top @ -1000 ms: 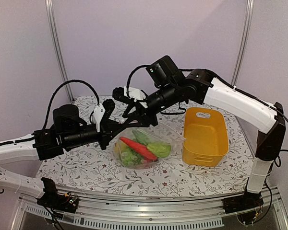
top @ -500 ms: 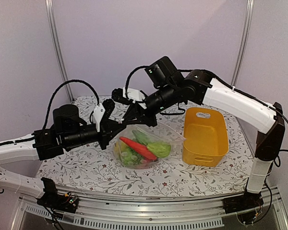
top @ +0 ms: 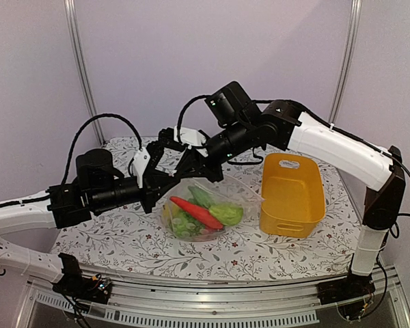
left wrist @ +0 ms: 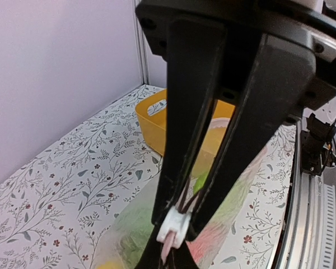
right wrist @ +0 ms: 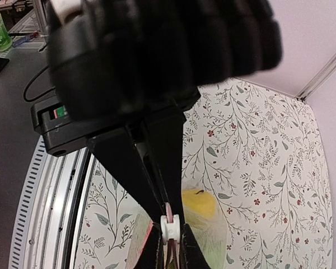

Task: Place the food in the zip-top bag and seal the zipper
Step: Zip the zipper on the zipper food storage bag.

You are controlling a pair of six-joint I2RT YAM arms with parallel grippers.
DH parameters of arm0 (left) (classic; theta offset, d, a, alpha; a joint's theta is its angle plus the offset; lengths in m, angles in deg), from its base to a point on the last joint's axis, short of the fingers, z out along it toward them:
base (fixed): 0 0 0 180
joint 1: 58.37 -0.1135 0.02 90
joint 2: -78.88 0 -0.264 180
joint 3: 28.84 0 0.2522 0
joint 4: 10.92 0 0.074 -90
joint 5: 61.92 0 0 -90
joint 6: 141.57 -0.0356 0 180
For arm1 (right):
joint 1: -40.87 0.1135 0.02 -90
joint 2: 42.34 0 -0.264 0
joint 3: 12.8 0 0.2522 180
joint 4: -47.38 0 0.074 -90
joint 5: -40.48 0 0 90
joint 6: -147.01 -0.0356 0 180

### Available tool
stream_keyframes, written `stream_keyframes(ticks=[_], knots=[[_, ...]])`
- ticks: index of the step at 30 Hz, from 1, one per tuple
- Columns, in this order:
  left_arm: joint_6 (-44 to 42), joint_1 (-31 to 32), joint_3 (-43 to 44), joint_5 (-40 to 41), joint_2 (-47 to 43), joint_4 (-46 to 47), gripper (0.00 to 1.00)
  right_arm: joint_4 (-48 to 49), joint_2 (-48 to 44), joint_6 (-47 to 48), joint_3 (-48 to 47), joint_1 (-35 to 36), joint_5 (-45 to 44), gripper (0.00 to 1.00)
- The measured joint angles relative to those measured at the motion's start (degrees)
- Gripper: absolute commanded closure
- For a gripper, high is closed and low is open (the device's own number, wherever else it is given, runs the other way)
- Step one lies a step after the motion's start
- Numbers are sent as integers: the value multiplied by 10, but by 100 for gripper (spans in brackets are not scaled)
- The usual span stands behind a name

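The zip-top bag (top: 240,193) lies at the table's middle, clear and crinkled, with the food inside: a red-orange carrot (top: 197,210), a green pear (top: 227,213) and other green and yellow pieces. My left gripper (top: 169,179) is shut on the bag's upper mouth edge. In the left wrist view its tips (left wrist: 176,224) pinch a pinkish zipper strip at a small white piece. My right gripper (top: 190,167) sits just right of it, shut on the same edge. In the right wrist view its tips (right wrist: 169,228) clamp the pink strip at a white piece, above a yellow fruit (right wrist: 199,203).
A yellow plastic basket (top: 292,195) stands right of the bag, close to its right edge, and shows in the left wrist view (left wrist: 150,112). The flowered tablecloth (top: 116,236) covers the table. Metal rails run along the near edge (top: 212,307).
My right gripper has closed on the bag's mouth, staying in place beside the left gripper. The bag and the left arm have hardly moved.
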Motion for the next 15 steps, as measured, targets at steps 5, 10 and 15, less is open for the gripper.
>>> stream_keyframes(ticks=[5,10,15], knots=[[1,0,0,2,1,0,100,-2,0,2,0,0,-3,100],[0,0,-1,16,-1,0,100,-4,0,4,-1,1,-13,100],[-3,1,-13,29,-21,0,100,2,1,5,1,6,-35,100]])
